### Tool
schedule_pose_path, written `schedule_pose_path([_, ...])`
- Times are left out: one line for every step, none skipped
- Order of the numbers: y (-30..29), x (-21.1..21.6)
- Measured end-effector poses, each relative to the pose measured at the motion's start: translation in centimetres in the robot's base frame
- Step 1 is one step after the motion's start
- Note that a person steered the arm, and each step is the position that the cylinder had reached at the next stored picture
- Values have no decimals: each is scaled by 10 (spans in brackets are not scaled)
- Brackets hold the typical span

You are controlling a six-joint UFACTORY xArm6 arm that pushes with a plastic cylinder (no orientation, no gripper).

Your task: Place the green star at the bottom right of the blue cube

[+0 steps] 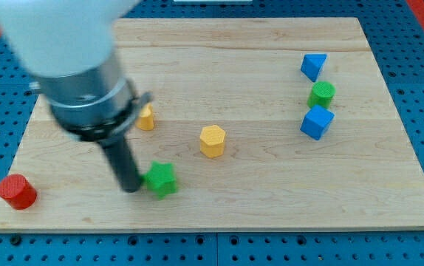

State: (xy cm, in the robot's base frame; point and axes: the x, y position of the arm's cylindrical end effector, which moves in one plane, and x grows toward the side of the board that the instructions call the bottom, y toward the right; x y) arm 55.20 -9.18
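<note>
The green star [162, 179] lies low on the wooden board, left of centre. My tip [131, 188] rests on the board right against the star's left side. The blue cube [317, 123] sits far off at the view's right, just below a green cylinder [321, 94]. The arm's grey body covers the board's upper left.
A blue triangular block [314, 66] sits at the upper right above the green cylinder. A yellow hexagonal block [213, 141] lies near the centre. A yellow block [146, 117] is partly hidden behind the arm. A red cylinder [17, 192] stands at the bottom left corner.
</note>
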Motion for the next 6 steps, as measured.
schedule_pose_path([94, -2])
schedule_pose_path([163, -3])
schedule_pose_path([198, -13])
schedule_pose_path([151, -15])
schedule_pose_path([156, -48])
schedule_pose_path([188, -51])
